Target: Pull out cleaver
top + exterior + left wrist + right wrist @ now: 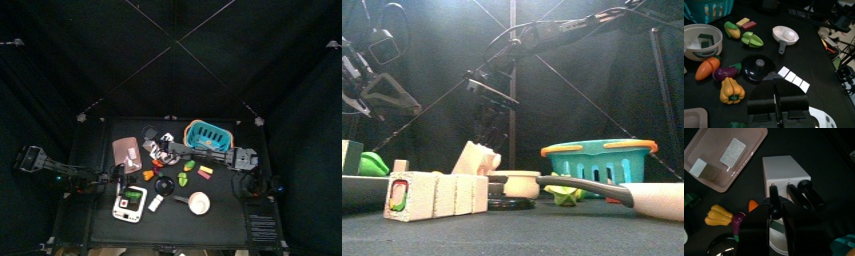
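Observation:
A white knife block [784,170] stands mid-table with three black handles [791,190] sticking out of it. It also shows in the top view [160,150] and the front view [476,160]. My right gripper [774,213] reaches across from the right, and its jaws sit close together around the outermost handle, taken as the cleaver's [773,195]; no blade shows. In the top view the right gripper [174,150] is at the block. My left gripper [779,100] is shut and empty, hovering over the table's left front [107,183] beside a black lid [757,67].
A teal basket [207,132] stands at the back right and a pink tray [724,155] lies beside the block. Toy vegetables [731,90], a white bowl [701,40] and a white frying pan [785,35] lie mid-table. A white box toy [130,203] stands at the front left.

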Robot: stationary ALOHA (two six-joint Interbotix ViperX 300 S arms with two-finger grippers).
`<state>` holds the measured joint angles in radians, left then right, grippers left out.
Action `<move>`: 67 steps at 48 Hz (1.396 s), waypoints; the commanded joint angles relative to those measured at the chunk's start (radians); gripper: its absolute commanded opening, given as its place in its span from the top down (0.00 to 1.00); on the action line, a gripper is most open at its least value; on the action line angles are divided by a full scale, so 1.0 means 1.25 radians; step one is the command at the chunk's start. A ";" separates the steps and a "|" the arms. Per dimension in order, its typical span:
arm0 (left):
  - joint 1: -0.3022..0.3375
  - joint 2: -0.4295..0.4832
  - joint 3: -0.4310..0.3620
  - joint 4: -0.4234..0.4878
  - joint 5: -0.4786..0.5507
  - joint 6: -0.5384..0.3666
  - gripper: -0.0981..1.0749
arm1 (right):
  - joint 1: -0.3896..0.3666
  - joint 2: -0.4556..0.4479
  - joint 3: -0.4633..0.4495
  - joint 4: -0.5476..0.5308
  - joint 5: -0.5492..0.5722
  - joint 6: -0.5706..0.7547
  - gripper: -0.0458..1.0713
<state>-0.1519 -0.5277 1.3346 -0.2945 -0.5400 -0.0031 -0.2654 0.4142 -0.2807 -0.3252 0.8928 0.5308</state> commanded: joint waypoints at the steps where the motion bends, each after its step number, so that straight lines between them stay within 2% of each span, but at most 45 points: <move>1: 0.001 0.000 -0.007 -0.001 -0.004 -0.001 0.82 | -0.001 -0.020 -0.022 -0.002 0.011 0.000 0.58; 33: 0.001 0.000 -0.005 -0.001 -0.004 0.000 0.82 | 0.034 -0.047 -0.082 -0.042 0.097 -0.010 0.58; 46: 0.001 0.000 -0.004 -0.001 -0.004 -0.001 0.82 | 0.055 -0.085 -0.066 -0.043 0.101 -0.007 0.58; 67: 0.001 0.000 -0.004 -0.001 -0.005 -0.001 0.82 | 0.090 -0.179 0.025 -0.077 0.103 0.026 0.58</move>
<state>-0.1519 -0.5277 1.3407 -0.2945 -0.5400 -0.0046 -0.1657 0.2577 -0.2470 -0.4050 1.0247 0.5568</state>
